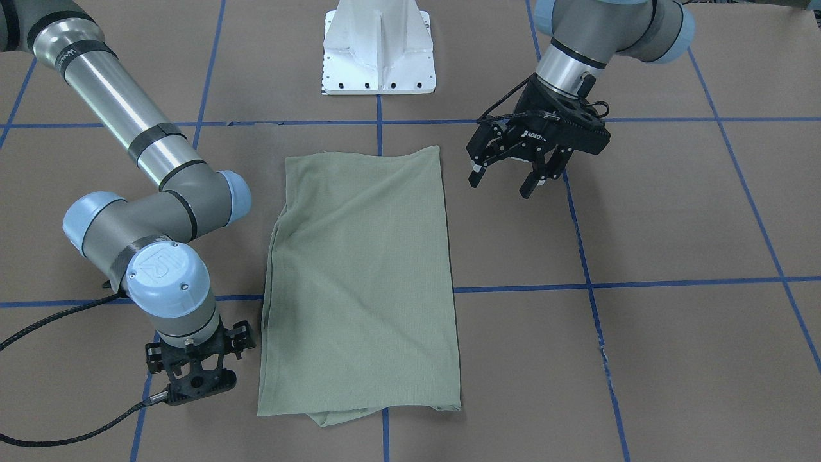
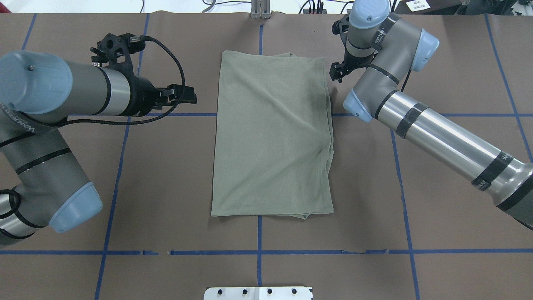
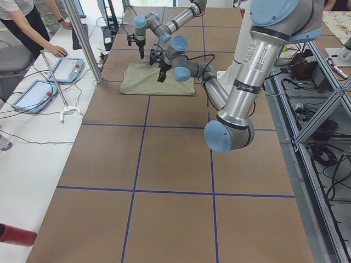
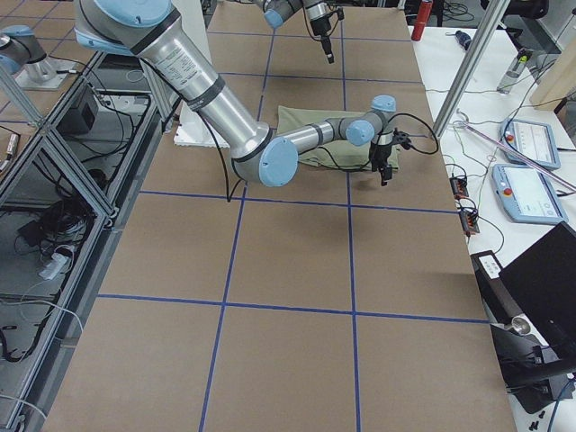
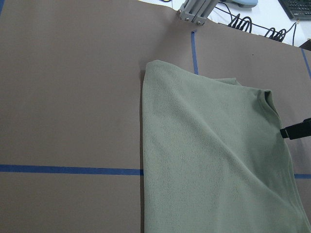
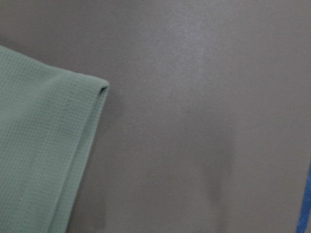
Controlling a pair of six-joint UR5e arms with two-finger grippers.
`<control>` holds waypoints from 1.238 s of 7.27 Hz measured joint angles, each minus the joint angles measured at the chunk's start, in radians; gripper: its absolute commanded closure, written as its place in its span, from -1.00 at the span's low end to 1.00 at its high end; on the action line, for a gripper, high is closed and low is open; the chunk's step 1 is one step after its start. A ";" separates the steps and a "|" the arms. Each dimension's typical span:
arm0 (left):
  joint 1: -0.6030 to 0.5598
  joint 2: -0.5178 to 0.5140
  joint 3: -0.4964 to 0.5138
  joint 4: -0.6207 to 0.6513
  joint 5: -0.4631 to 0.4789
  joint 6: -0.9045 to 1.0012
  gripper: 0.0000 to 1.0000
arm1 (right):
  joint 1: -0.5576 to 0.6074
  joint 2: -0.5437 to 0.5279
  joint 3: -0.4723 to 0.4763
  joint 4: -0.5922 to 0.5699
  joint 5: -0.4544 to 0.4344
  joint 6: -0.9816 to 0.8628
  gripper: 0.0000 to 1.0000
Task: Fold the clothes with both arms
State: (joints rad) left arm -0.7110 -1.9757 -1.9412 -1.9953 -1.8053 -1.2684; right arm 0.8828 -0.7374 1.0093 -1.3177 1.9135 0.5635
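Lying flat at the middle of the table (image 2: 166,187) is one pale sage-green shirt (image 2: 270,137), folded into a tall rectangle with its long sides running away from the robot. Stacked layers show along the long edge on the robot's right, and a lower layer peeks out at the short far end. No sleeve, neck or label is visible.

Two arms flank it, one on each side. The left arm (image 2: 41,96) reaches in level, and the left gripper (image 1: 503,181) hangs above the table near the shirt's long edge on the robot's left, clear of the cloth. Its two fingers (image 1: 474,176) are spread apart with nothing between them.

The right arm (image 2: 437,137) bends down at the far side, and the right gripper (image 2: 336,71) points downward just beside the shirt's far corner on that side. The right wrist camera sees that folded corner and bare table next to it. This claw is spread.

The brown table carries blue tape lines (image 2: 258,252) forming a grid. One white pedestal base (image 1: 378,51) stands at the robot's edge of the table.
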 measured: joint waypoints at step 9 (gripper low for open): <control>0.378 0.011 0.056 0.029 0.118 -0.762 -0.98 | -0.098 -0.249 0.590 0.003 0.188 0.427 -1.00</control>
State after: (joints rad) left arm -0.3329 -1.9650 -1.8852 -1.9663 -1.6874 -2.0306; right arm 0.7852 -0.9867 1.5997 -1.3148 2.1013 0.9900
